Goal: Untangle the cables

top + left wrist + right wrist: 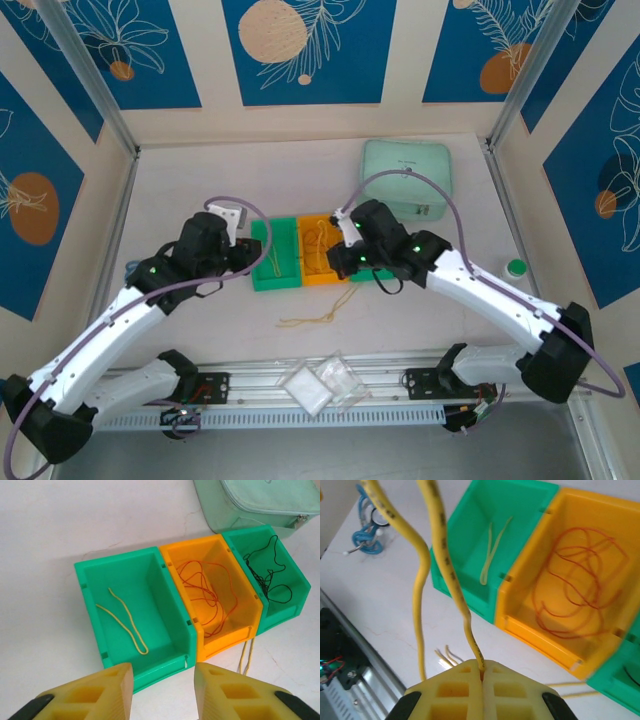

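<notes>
Right gripper [482, 669] clenched on a yellow cable [451, 565], pads pressed flat together, strand pinched in the seam.

Right wrist view: yellow cable runs from the jaws toward 12 o'clock and out of frame. A second yellow run drops from 11 to 7 o'clock. Loose yellow ends lie on the table [380, 595] near 7 o'clock, more at 4 o'clock. At 12 o'clock the left green bin [525, 505] holds a pale yellow strand [492, 550]. Touching it at 2 o'clock, the orange bin [530, 605] holds brown-orange cables [575, 590], blurred. At 10 o'clock a blue coil [367, 537] sits on the table; can't tell what it is.

Left wrist view: left gripper [162, 692] released, fingers [107, 692] apart at 6 o'clock, nothing between them, hovering just in front of the left green bin. Three bins sit side by side, touching. Pale yellow strand is in the left green bin at 9 o'clock, brown-orange cables in the orange bin at centre, black cable [270, 572] in the right green bin [280, 615] at 3 o'clock. Yellow cable hangs past the orange bin's front at 5 o'clock. At 1 o'clock a mint case [260, 502] sits just behind the right green bin.

Top view: left gripper [245, 258] at 9 o'clock of the bins, right gripper [343, 263] at the orange bin's 3 o'clock edge. Yellow slack lies on the table at 6 o'clock of the orange bin, apart from it. Farther toward 6 o'clock, clear bags [322, 385] rest on the rail [250, 378].
</notes>
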Controlling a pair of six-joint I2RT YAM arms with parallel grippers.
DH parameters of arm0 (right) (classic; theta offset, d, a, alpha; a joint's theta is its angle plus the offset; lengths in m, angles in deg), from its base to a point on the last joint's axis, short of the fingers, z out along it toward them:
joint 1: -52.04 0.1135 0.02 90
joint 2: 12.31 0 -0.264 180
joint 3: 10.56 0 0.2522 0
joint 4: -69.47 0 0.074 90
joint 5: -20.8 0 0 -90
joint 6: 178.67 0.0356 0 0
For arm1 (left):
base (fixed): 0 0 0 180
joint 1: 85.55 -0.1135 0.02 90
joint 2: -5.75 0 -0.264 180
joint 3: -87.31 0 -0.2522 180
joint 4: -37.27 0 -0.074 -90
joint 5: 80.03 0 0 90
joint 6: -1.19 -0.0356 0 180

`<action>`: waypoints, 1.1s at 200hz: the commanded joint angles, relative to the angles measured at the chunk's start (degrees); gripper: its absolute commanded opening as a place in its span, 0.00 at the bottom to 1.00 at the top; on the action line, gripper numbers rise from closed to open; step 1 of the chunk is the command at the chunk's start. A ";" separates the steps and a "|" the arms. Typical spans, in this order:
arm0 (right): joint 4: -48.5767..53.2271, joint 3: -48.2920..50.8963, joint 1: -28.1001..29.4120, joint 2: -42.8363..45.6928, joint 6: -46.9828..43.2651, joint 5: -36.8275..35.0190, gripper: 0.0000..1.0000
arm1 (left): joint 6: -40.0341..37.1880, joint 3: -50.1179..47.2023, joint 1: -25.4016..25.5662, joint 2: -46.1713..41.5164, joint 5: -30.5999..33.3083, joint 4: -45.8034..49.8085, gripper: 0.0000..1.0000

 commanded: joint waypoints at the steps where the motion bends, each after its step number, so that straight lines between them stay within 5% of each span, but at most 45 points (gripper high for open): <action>1: 0.72 -5.74 2.32 -5.37 1.91 2.21 0.00 | 1.08 -1.27 -0.97 -2.30 2.23 1.53 0.37; 35: 1.56 -14.32 4.44 -16.46 4.47 1.40 0.00 | 0.53 -0.97 -1.24 -3.69 0.42 1.73 0.43; 123: 8.65 -31.62 3.37 -39.72 8.73 -1.38 0.00 | -2.35 -2.17 -1.25 -7.28 -0.02 2.36 0.83; 220: 9.97 -38.46 1.73 -49.59 10.50 2.69 0.06 | -3.15 -1.42 -1.22 -5.98 -0.75 3.93 0.85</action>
